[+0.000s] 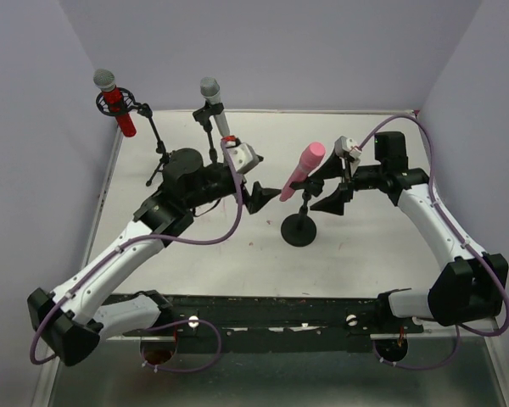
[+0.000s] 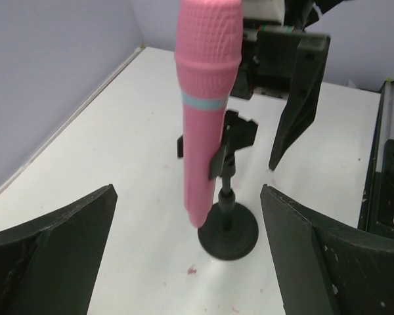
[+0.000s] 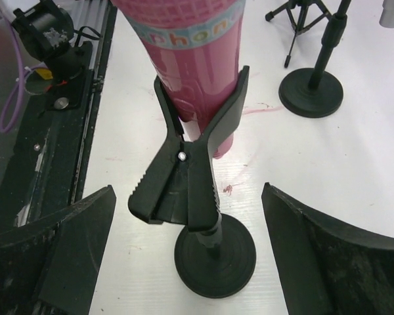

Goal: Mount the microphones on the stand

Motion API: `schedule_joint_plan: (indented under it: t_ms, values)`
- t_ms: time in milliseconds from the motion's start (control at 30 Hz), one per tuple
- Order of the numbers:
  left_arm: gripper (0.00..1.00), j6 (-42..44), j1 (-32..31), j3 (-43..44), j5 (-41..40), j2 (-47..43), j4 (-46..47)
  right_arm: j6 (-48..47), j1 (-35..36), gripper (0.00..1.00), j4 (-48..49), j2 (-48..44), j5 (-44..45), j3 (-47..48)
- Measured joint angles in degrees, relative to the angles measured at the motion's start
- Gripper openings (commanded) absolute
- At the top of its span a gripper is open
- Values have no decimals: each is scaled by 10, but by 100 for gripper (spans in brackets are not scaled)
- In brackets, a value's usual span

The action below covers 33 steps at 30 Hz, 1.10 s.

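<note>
Red glitter microphone and silver-grey microphone sit on their stands at the far left. On the white bench, the left gripper and right gripper flank the pink microphone, which is clipped in its black round-base stand. Both jaws are wide open and empty. Attaching looks done; next, withdraw without nudging.

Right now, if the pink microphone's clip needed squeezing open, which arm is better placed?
Likely right: the right end effector, open, faces the clip handles head-on. From the left end effector, the pink microphone partly covers the clip.
</note>
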Motion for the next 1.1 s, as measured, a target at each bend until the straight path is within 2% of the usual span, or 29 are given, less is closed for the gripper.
schedule_joint_plan:
  t_ms: [400, 500, 600, 700, 833, 1100]
  values:
    - [99, 55, 41, -261, -132, -301, -13, -97, -56, 100, -17, 6, -16, -43]
    - [99, 63, 45, -318, -160, -365, -11, -162, -63, 100, -41, 22, -31, -61]
    - [99, 70, 48, -336, -176, -388, -13, -205, -63, 99, -57, 43, -39, -77]
    - [99, 75, 49, -337, -187, -401, -12, -215, -63, 93, -55, 66, -41, -82]
    - [99, 77, 49, -337, -191, -408, -12, -175, -59, 85, -3, 75, -41, -103]
    - [99, 76, 49, -337, -190, -407, -12, -7, -20, 72, 193, 75, -35, -163]
